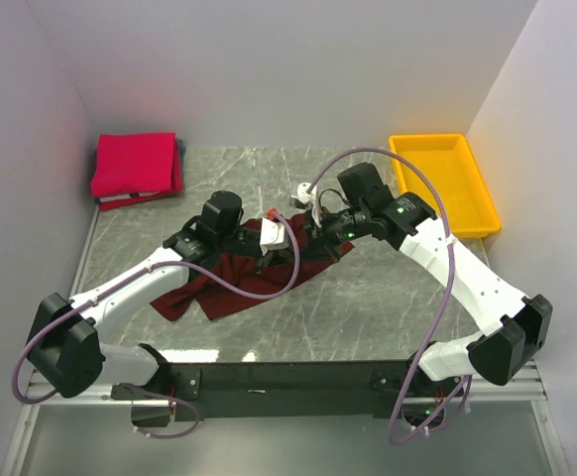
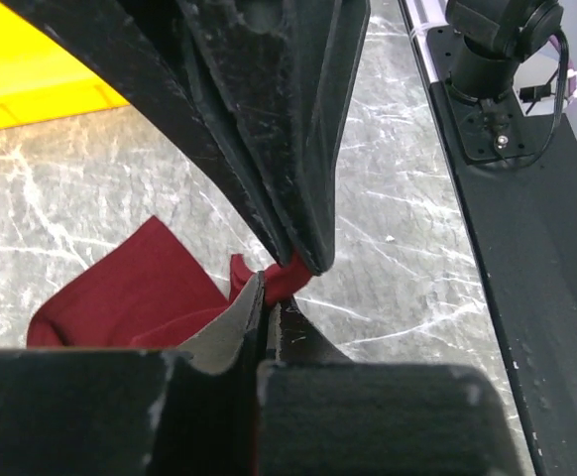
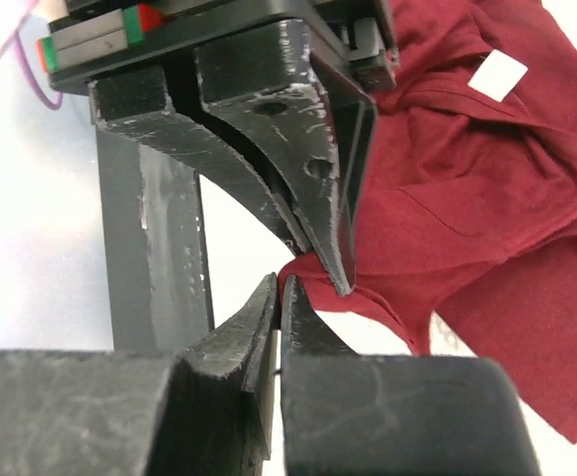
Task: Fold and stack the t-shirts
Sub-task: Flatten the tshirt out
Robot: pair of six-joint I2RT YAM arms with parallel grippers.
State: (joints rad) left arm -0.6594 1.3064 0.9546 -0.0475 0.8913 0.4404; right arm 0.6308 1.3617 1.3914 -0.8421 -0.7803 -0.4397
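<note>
The dark maroon t-shirt (image 1: 224,288) lies crumpled mid-table, one edge lifted between the two grippers. My left gripper (image 1: 290,238) and right gripper (image 1: 313,230) meet tip to tip above the shirt's far right part. In the left wrist view my left gripper (image 2: 269,290) is shut on a small fold of the maroon cloth (image 2: 140,288). In the right wrist view my right gripper (image 3: 281,290) is shut on the same fold of the shirt (image 3: 467,198), which shows a white label (image 3: 497,74). The bright pinkish-red t-shirt (image 1: 135,164) lies folded at the back left corner.
A yellow plastic tray (image 1: 447,178) stands at the back right, also in the left wrist view (image 2: 31,89). Darker folded cloth edges (image 1: 180,159) show under the pinkish-red shirt. White walls enclose three sides. The black base rail (image 1: 288,377) runs along the near edge.
</note>
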